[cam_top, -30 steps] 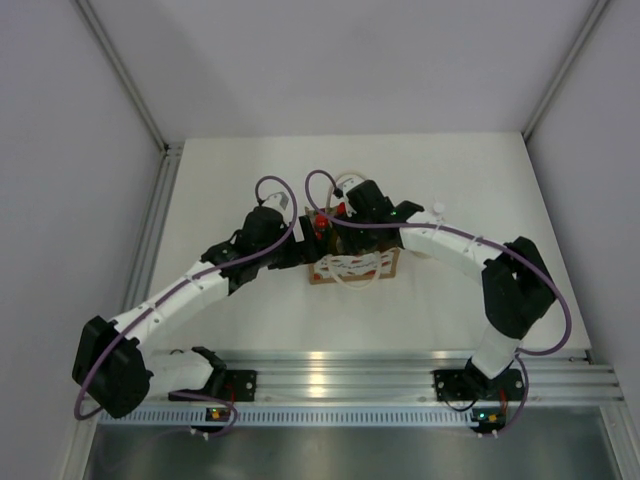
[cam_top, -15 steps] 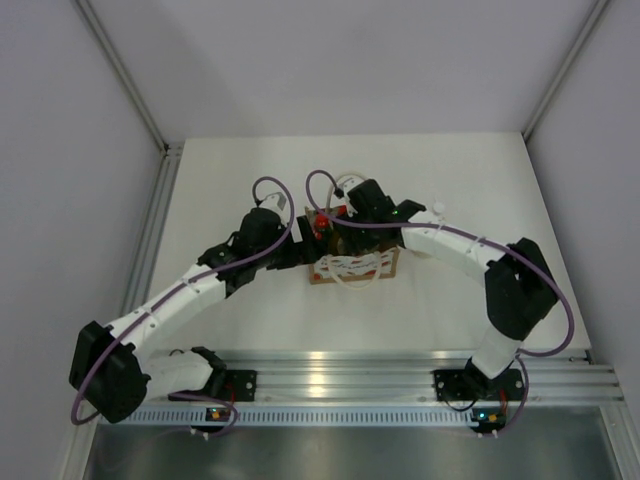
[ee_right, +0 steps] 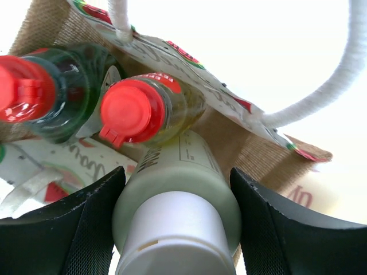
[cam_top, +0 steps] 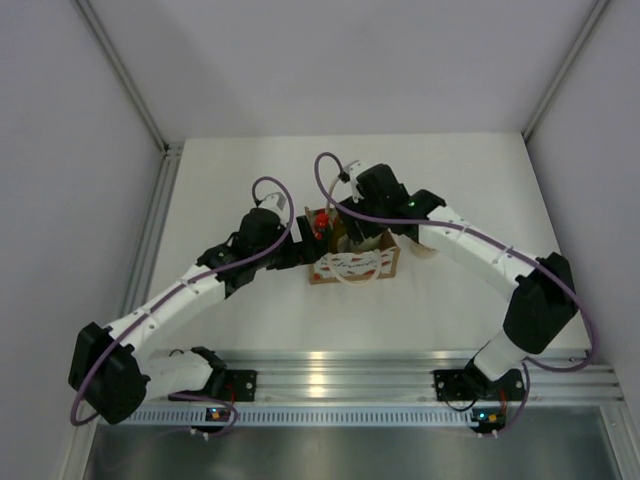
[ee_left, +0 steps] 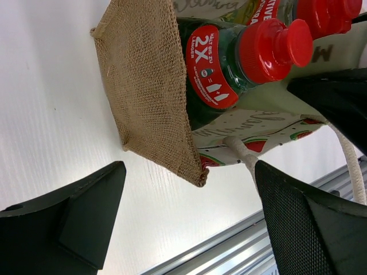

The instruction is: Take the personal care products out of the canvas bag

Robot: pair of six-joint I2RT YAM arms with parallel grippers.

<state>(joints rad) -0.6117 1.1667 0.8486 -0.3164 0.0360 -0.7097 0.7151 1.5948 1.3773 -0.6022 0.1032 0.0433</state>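
The canvas bag [cam_top: 357,266] stands mid-table, with a tan weave side [ee_left: 149,86] and a white patterned panel. My right gripper [ee_right: 178,177] is shut on the pale green bottle with the white cap [ee_right: 178,200] at the bag's mouth; it also shows over the bag in the top view [cam_top: 348,232]. The yellow bottle with a red cap [ee_right: 133,110] and the dark green bottle with a red cap [ee_right: 69,91] stand in the bag. My left gripper [ee_left: 188,195] is open at the bag's left corner, with the dark green bottle [ee_left: 229,63] beyond it. The cream pump bottle cannot be clearly made out.
A cream loop handle [ee_right: 321,91] arches over the bag's far side, and another [ee_left: 243,154] lies by my left gripper's right finger. A pale thing [cam_top: 428,250] lies right of the bag, half under the right arm. An aluminium rail [cam_top: 340,370] runs along the near edge.
My right arm has swung its elbow out to the right and its wrist has shifted over the bag's right half. The left arm and the bag have hardly moved.
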